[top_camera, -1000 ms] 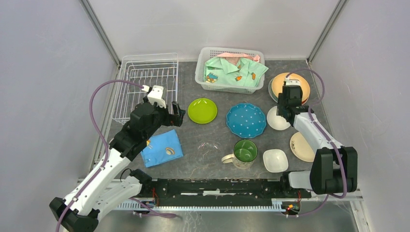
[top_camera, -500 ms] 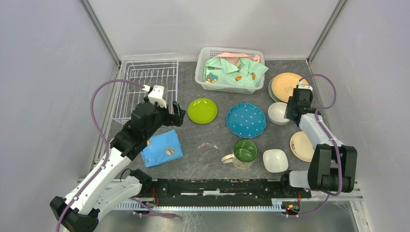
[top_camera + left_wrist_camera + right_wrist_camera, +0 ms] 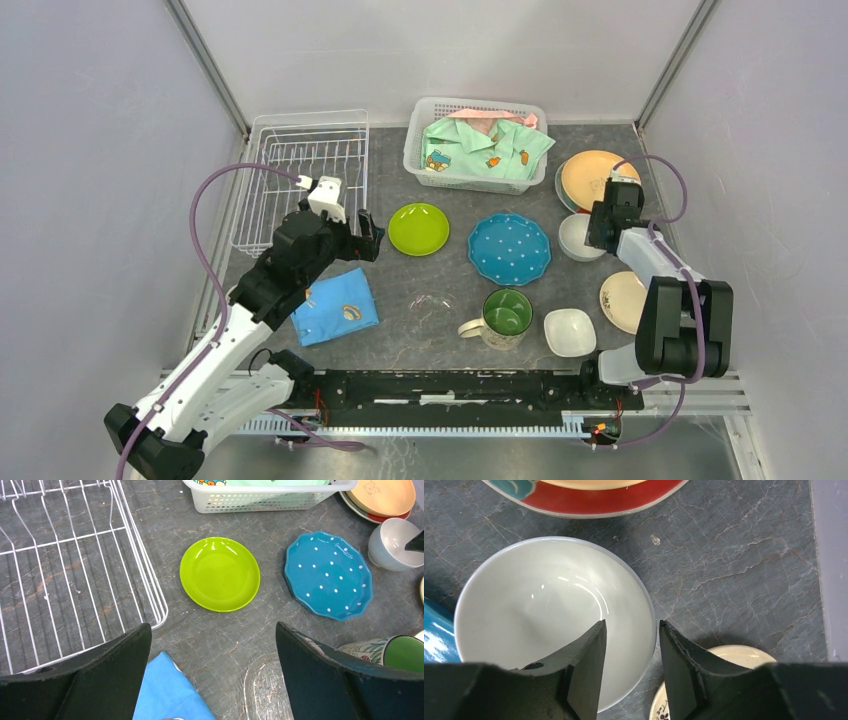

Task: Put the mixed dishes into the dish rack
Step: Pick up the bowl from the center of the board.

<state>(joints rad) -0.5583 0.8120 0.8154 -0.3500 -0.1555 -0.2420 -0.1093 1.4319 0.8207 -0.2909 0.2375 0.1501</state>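
I'm working in a lab test cell: bare pale walls [image 3: 90, 150], metal corner posts [image 3: 205, 65] at upper left and right, mounting rail [image 3: 450, 385] along the bottom.

Right hand [image 3: 631, 625] straddles the rim of the white bowl [image 3: 534, 630] — one finger inside, one outside.

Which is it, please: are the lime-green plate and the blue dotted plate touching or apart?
Apart. The left wrist view shows bare table between the lime-green plate and the blue dotted plate.
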